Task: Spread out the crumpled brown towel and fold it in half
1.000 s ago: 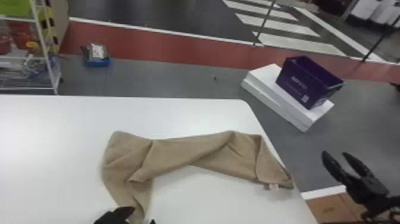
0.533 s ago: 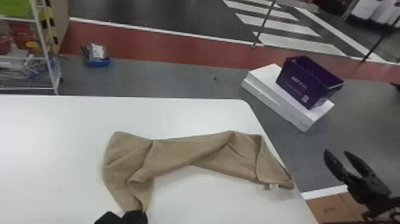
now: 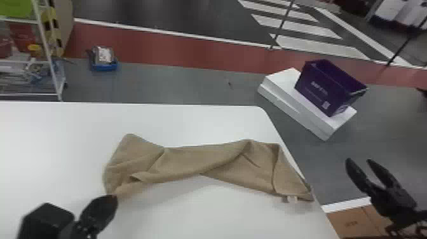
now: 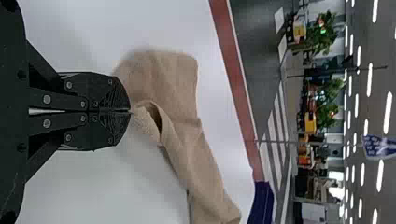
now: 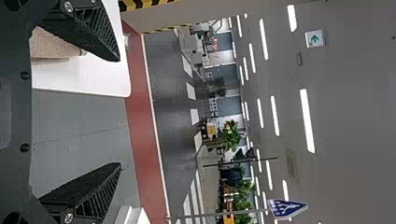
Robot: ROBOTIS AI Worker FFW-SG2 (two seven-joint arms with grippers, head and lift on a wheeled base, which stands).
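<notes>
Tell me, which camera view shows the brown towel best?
The head view, showing the towel nearly whole. The left wrist view shows much of it, pinched by the left gripper; the right wrist view, a small piece.

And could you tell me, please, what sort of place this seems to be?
Probably a large indoor hall, perhaps a test or demonstration space: there is a zebra crossing, a blue road sign and rows of overhead strip lights.
</notes>
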